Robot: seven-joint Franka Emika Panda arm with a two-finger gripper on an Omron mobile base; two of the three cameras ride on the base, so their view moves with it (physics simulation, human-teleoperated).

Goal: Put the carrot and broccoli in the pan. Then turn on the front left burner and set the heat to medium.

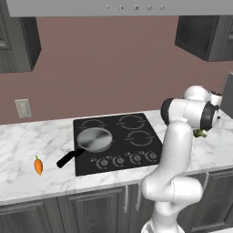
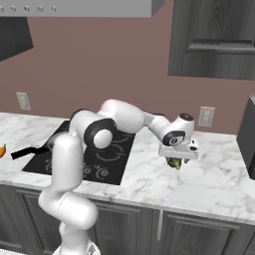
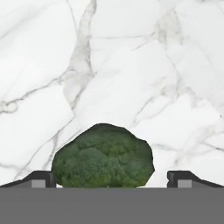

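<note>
1. My pincer (image 3: 112, 179) stands wide and holds nothing; in the hand view its two tips flank the broccoli (image 3: 104, 156), one on each side, with a gap to the floret on the right and little or none on the left.
2. The broccoli lies on the marble worktop (image 2: 219, 184) to the right of the cooktop (image 1: 116, 141), directly beneath my hand in the right base view.
3. I judge the step in hand to be the pick-up of the broccoli; nothing is in the pan (image 1: 94, 139) yet.
4. The next move, as I see it, calls for closing the tips squarely on the floret, low enough to catch its body and not just skim the bumpy crown, then lifting clear before swinging left.
5. The pan sits on the front left burner, its black handle pointing out towards the front left, over the worktop.
6. The carrot (image 1: 38, 165) lies on the worktop left of the cooktop, well apart from the pan.
7. Count: one broccoli, one carrot, one pan, four burner rings, and a row of knobs (image 1: 120, 160) at the cooktop's front; I make out four.
</note>
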